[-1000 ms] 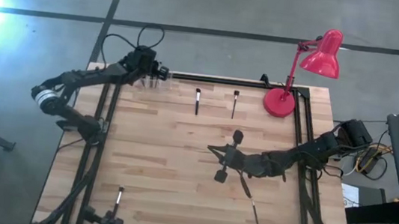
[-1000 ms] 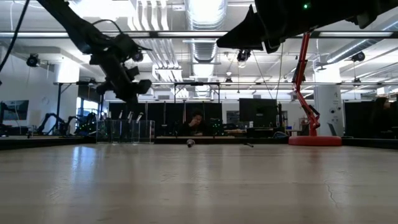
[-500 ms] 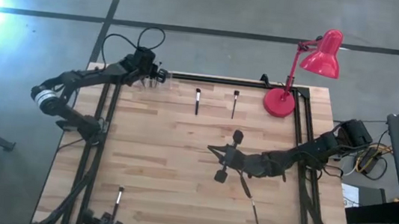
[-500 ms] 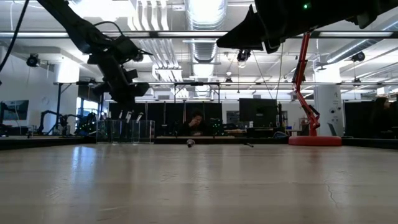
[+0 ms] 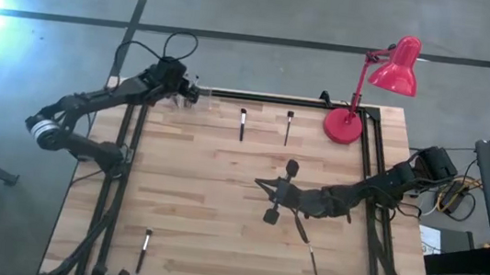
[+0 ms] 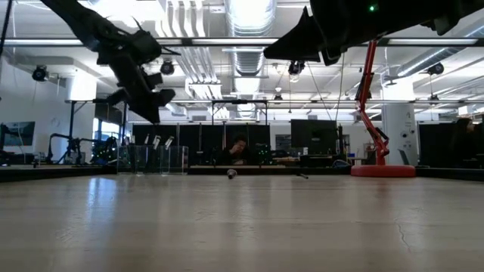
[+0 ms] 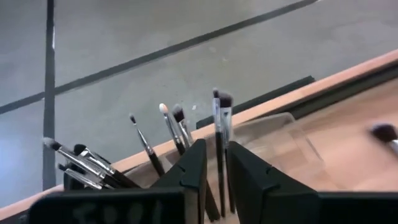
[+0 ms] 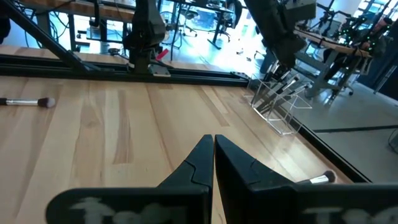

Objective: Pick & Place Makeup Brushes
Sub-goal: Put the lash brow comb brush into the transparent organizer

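Observation:
My left gripper hangs above the clear brush holder at the table's far left corner, its fingers a narrow gap apart and holding nothing. Several makeup brushes stand upright in the holder, bristles up. Two brushes lie flat near the far edge. One lies near the right arm and another near the near left corner. My right gripper is shut and empty, hovering over the table's middle.
A red desk lamp stands at the far right corner, its head beyond the table's edge. Black rails run along the far edge and both sides. Bare wood lies between the two arms.
My left gripper has risen above the holder and drawn slightly toward the table's left edge. The brushes in the holder and my right arm have stayed where they were.

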### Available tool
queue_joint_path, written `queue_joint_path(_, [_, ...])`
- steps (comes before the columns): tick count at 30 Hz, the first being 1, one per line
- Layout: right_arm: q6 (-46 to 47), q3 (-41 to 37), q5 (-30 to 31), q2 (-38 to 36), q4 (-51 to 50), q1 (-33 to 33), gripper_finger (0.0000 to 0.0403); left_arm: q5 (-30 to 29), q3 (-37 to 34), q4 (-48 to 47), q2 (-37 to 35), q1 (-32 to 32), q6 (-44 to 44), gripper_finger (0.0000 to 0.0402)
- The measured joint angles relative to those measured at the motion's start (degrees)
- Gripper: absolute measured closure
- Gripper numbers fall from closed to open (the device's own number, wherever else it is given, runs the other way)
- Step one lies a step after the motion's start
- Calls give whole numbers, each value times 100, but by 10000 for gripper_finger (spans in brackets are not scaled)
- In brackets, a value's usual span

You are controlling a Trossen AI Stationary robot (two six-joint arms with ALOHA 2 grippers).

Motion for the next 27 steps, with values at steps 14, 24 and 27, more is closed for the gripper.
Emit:
queue_joint_path(14, [522,-236,115,-515,-1018,11,394,18,-1872,1833,-1787,-2222,-230,399])
queue_joint_path(24, [2232,-1241,468,-862,-1018,-418,394,24,-3770,5381,-1645,-4203,-415,399])
queue_joint_path(27, [2675,-1329,468,-828,-1025,-736,394,18,-3914,5597,-1636,-4362,-419,399])
